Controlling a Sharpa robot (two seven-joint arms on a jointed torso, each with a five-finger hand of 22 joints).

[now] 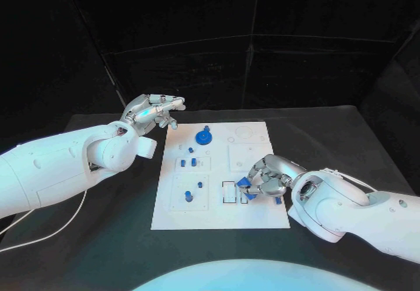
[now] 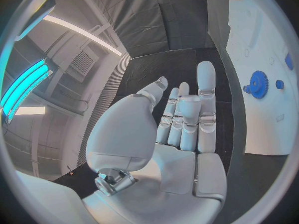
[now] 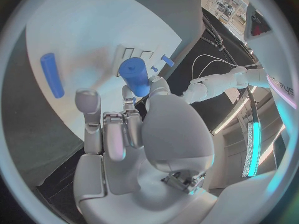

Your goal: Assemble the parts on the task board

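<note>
In the head view the white task board (image 1: 221, 176) lay in the middle of the black table (image 1: 341, 139), its long side running from the lower centre of the frame toward the upper centre. The right robot hand (image 1: 265, 177) sat at the board's right edge, in the lower right of the middle of the frame, with its fingers closed around a blue cylindrical part (image 1: 250, 195); the right wrist view showed the same blue cylinder (image 3: 136, 76) pinched between the fingertips above the board, with a second, long blue rod (image 3: 52, 74) lying loose on the white surface toward the left of that picture. The left robot hand (image 1: 152, 111) hovered off the board's upper left corner, in the upper left of the middle of the head view, holding nothing; the left wrist view showed its fingers (image 2: 206, 99) stretched out and slightly apart over the dark table. On the board, a blue gear (image 1: 204, 137) stood near the upper end, also seen at the right side of the left wrist view (image 2: 257, 84). Small blue pegs (image 1: 187, 162) sat in a recessed square at the board's middle left, and another blue peg (image 1: 187, 195) stood lower down in a second square.
</note>
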